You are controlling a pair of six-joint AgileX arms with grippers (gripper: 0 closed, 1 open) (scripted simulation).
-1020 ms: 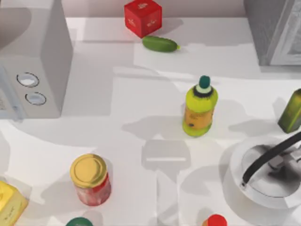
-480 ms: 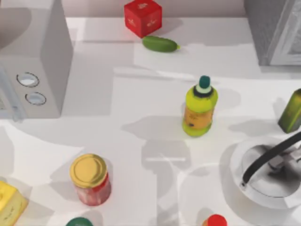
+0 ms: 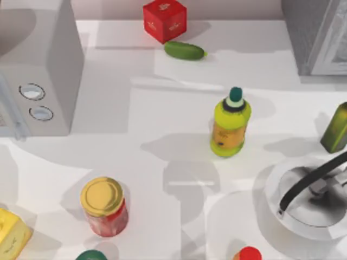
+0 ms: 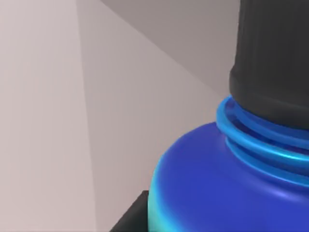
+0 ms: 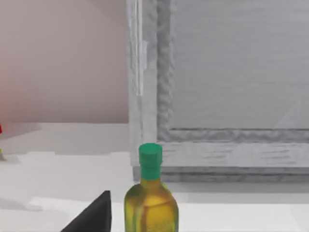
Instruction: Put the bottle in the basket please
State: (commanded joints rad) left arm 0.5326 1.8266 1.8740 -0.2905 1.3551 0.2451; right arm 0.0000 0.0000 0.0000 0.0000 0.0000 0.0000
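The bottle (image 4: 231, 183) sits very close against the left wrist camera, its black cap (image 4: 273, 58) pointing away along its long axis, so I judge the left arm holds it; the jaws' state I cannot tell. The basket (image 3: 303, 203) lies at the table's right.

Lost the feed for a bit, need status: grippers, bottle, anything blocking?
Left arm: bottle right up against its wrist camera. Basket at table's right. Yellow-green bottle and olive bottle stand near it, neither over it.

The bottle (image 4: 227, 193), blue-shouldered and black-capped, looms close against a pale wall (image 4: 72, 96).
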